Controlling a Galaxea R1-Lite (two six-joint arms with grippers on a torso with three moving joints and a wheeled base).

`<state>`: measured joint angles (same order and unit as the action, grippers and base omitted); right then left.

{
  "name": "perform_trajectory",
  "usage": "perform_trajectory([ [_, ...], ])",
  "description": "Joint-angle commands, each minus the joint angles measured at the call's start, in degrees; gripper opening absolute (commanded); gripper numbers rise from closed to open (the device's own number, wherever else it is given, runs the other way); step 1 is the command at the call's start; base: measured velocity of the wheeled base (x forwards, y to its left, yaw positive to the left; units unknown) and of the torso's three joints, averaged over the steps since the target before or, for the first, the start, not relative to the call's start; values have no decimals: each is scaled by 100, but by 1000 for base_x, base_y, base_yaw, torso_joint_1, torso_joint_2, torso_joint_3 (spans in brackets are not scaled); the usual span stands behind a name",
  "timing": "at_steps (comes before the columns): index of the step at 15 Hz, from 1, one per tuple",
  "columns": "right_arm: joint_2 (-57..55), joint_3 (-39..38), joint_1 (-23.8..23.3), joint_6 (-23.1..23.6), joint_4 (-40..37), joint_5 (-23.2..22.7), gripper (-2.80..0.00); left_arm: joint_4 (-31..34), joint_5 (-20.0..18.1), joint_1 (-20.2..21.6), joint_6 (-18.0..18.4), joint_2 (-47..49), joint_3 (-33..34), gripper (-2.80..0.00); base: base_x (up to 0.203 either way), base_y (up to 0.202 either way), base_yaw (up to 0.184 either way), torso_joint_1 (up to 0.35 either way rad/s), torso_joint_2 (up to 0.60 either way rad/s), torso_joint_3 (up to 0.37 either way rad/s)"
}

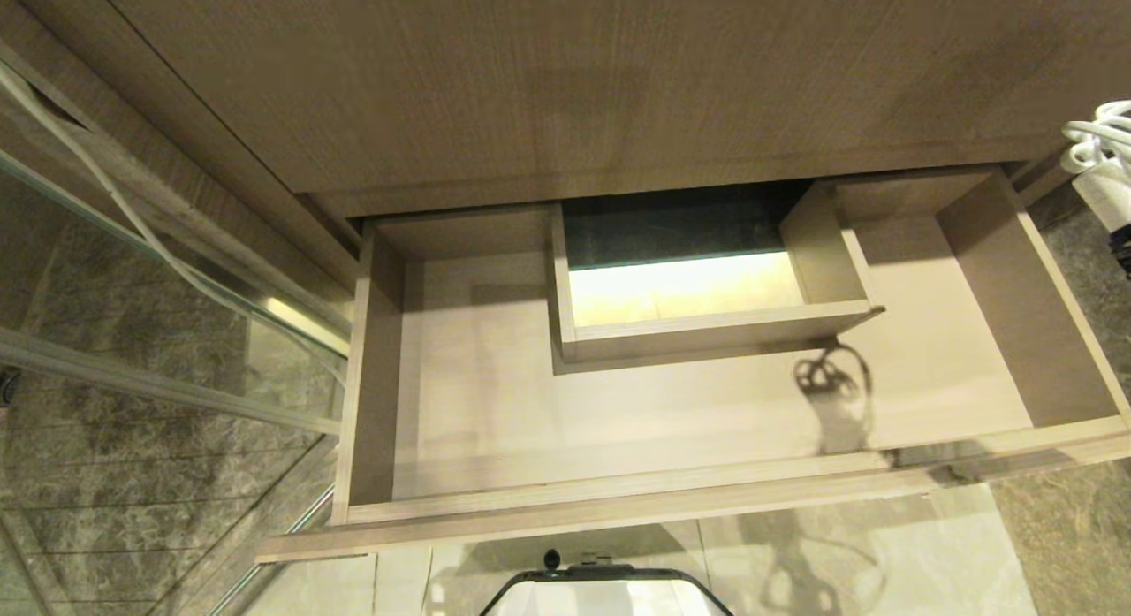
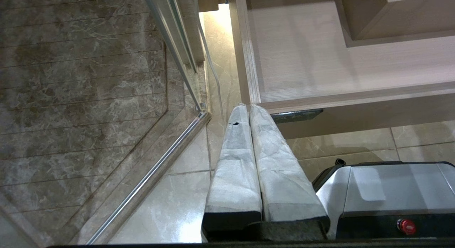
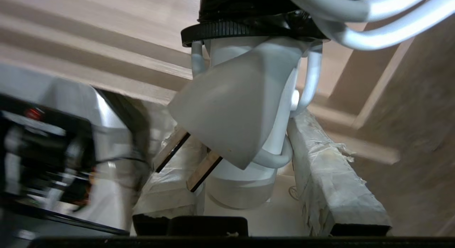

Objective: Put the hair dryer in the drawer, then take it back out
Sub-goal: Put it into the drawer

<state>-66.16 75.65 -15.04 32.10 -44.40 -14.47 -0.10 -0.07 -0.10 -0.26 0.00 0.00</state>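
Hair dryer (image 3: 245, 141), small and white with a dark ribbed ring at one end of its short barrel, sits clamped between the two padded, tape-wrapped fingers (image 3: 330, 177) of the right hand (image 3: 249, 169); the jaws stand partly apart, closed onto the barrel. Its white plug, with two flat metal pins, lies across the barrel, and loops of white cord (image 3: 359, 16) curve past the dark end. In the head view only a sliver of the dryer and its bundled cord shows at the right edge (image 1: 1104, 170), outside the drawer and just past its right back corner.

The wide, shallow light-wood drawer (image 1: 618, 501) is pulled out beneath the taller wood panel (image 1: 548, 86). Its floor holds nothing but a shadow of the dryer near the right front. A boxed rectangular cut-out (image 1: 707, 329) interrupts the middle of its back, with a lit surface below.

The left hand (image 2: 249, 109) hangs low beside the drawer's left front corner, its white-wrapped fingers pressed together and holding nothing. A glass shower partition (image 1: 168, 271) with a metal rail stands to the left over marble-patterned floor tiles (image 2: 78, 109).
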Motion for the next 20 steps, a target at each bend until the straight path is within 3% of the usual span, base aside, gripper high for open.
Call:
perform_trajectory([
  [1, -327, -68, -104, -582, -34, -12, -280, 1, -1, 1, -1, 0, 9, -280, 0, 0, 0, 20, 6, 40],
  [4, -881, -19, -251, -1214, 99, -14, -280, 1, -1, 1, -1, 0, 0, -280, 0, 0, 0, 5, 2, 14],
  [5, -1148, -61, -295, -1258, 523, -14, -280, 1, -1, 1, -3, 0, 0, -280, 0, 0, 0, 0, 0, 0],
  [7, -1516, -135, -341, -1282, 1180, 33, -280, 1, -1, -8, -1, 0, 0, -280, 0, 0, 0, 0, 0, 0],
  [10, -2262, -167, -491, -1224, 1752, 737, -280, 1, -1, 1, -1, 0, 0, -280, 0, 0, 0, 0, 0, 0],
  [12, -2510, -181, -615, -1197, 2137, 922, -280, 1, -1, 1, -9, 0, 0, -280, 0, 0, 0, 0, 0, 0],
  [16, -3188, -191, -657, -1193, 2710, 945, -280, 1, -1, 1, -1, 0, 0, -280, 0, 0, 0, 0, 0, 0],
  [20, -3693, -240, -651, -1122, 4220, 947, -280, 1, -1, 1, -1, 0, 0, -280, 0, 0, 0, 0, 0, 0],
])
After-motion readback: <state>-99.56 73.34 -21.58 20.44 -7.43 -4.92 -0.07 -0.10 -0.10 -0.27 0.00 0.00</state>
